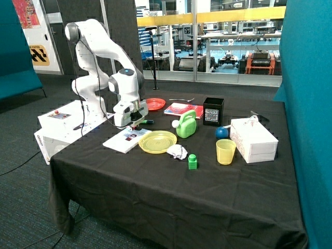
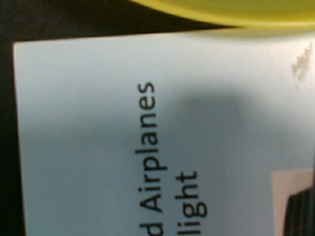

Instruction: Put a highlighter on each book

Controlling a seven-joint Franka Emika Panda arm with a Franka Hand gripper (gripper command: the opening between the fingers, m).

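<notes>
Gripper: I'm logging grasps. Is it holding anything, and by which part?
Cannot tell. The gripper hangs over the white book; a dark green-tipped marker shows at it, but no hold is visible.

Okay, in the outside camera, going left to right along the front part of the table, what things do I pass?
white book → yellow plate → crumpled white paper → green block → yellow cup → white box. The end effector hangs over the white book's far end.

The white arm [image 1: 96,57] arches up, then folds down; its gripper [image 1: 136,123] hangs low, pointing straight down at the table [image 1: 171,197].
</notes>
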